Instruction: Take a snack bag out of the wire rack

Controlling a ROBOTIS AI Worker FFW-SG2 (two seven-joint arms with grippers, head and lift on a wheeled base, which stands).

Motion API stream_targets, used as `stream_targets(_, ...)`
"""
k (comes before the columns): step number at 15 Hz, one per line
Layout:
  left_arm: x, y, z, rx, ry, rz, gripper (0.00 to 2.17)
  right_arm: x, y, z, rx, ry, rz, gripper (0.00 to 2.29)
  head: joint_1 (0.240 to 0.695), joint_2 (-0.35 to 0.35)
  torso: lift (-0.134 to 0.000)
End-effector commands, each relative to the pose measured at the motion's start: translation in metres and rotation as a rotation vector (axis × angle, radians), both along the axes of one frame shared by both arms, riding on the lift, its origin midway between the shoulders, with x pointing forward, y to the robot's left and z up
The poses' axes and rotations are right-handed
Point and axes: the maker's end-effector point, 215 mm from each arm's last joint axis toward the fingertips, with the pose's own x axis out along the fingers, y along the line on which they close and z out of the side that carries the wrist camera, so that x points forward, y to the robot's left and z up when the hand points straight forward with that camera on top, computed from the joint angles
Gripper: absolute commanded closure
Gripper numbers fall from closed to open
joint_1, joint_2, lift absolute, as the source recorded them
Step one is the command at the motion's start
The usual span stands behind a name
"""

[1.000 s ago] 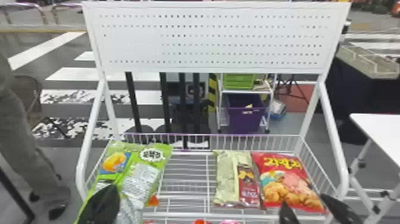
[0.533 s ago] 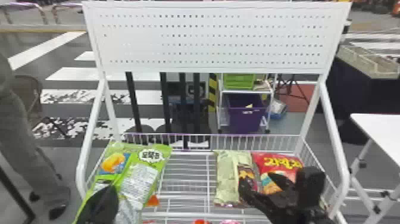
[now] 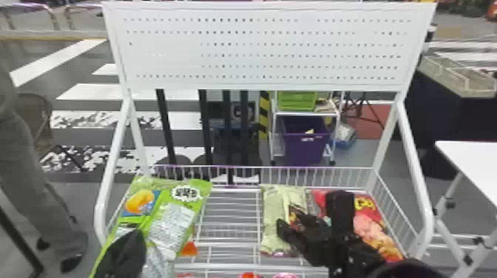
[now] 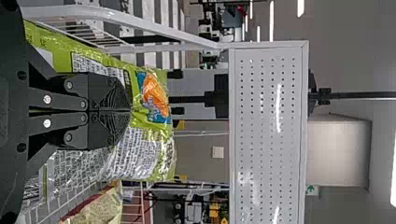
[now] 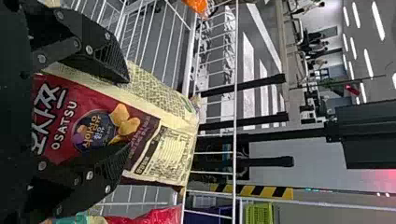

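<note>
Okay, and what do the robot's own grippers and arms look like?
The left gripper and right gripper are both black, each with two fingers that taper toward the tips and carry fine ridges. Round silver screw heads dot their linkages. The right arm is black too.

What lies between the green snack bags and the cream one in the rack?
In the head view, bare wire floor runs between the green bags and the cream bag, with something small and orange beside the green bags' edge.
</note>
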Motion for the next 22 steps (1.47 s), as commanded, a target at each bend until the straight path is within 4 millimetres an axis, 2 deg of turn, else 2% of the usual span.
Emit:
stream_targets(1, 0.001, 0.000, -0.001, 0.000, 0.001, -0.001, 1.66, -0.005, 0.004, -0.004, -0.020, 0.026, 0.005, 2.26, 0.499, 0.000, 0.000)
stream_targets(7, 0.001, 0.000, 0.000, -0.003, 0.000, -0.001, 1.66, -0.007, 0.000, 0.006, -0.030, 0.008, -0.013, 2.25, 0.499, 0.000, 0.000)
stream_targets(10, -0.001, 0.001, 0.001, -0.003, 0.001, 0.002, 1.66, -0.016, -0.004, 0.040, -0.024, -0.060, -0.021, 2.25, 0.499, 0.000, 0.000)
stream_targets(13, -0.001, -0.001, 0.000, -0.005, 0.003, -0.001, 1.66, -0.049, -0.023, 0.085, -0.019, -0.148, -0.028, 2.26, 0.499, 0.000, 0.000)
stream_targets(15, -0.001, -0.002, 0.000, -0.005, 0.001, -0.003, 1.66, -0.083, -0.056, 0.110, -0.027, -0.198, -0.074, 2.25, 0.499, 0.000, 0.000)
stream_targets(18, 0.001, -0.006, 0.002, -0.008, -0.005, -0.009, 1.66, -0.134, -0.090, 0.128, -0.049, -0.260, -0.134, 2.26, 0.499, 0.000, 0.000)
stream_targets(22, 0.002, -0.005, 0.002, -0.009, -0.007, -0.008, 1.66, -0.192, -0.118, 0.141, -0.068, -0.325, -0.199, 2.25, 0.499, 0.000, 0.000)
